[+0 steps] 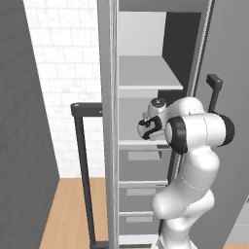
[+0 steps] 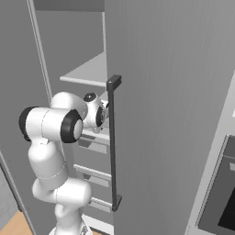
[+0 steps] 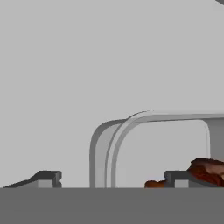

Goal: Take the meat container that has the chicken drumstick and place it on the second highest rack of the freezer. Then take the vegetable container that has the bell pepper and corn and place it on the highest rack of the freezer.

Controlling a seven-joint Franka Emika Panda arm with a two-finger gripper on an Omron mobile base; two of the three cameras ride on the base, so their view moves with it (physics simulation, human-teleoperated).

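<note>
The freezer (image 1: 146,121) is standing open around the end effector (image 3: 113,178), its side walls and door edge closing in on both sides, leaving little lateral room. The second highest rack (image 1: 138,144) is lying just beneath. The meat container (image 3: 127,140), probably light, rigid and slick, is resting directly ahead between the spread, empty fingers; its rim is the likeliest hold. The chicken drumstick (image 3: 205,170) is lying inside, lower right.

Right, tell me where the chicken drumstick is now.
In the hand view the chicken drumstick lies at the lower right, inside the pale container, just behind the gripper's right fingertip.
</note>
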